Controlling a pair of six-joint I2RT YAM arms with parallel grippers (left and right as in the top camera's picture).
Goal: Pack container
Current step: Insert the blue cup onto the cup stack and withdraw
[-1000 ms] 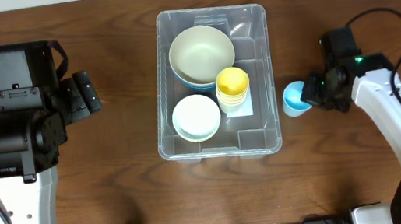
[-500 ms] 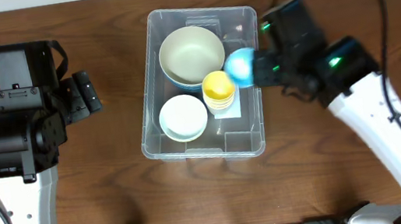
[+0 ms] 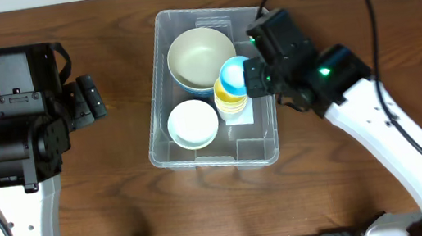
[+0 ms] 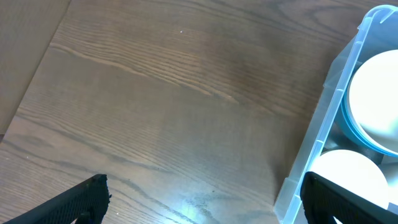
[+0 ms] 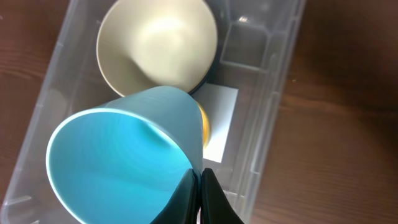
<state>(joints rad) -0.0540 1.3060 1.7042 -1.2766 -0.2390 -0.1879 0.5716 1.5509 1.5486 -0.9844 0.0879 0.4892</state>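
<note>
The right gripper (image 5: 200,186) pinches the blue cup (image 5: 124,149) by its rim, tilted above the yellow cups (image 3: 230,105) inside the container (image 3: 217,161), probably to nest it there; the left gripper (image 4: 205,198) hangs spread outside the container

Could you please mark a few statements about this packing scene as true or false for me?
1. The right gripper is pinching the rim of a blue cup. True.
2. The left gripper holds the white bowl. False: it is open and empty over the table, beside the container.
3. The cream bowl sits inside the container. True.
4. The yellow cups stand on the table outside the container. False: they are inside it, under the blue cup in the overhead view.
5. A lid covers the container. False: its top is open.
</note>
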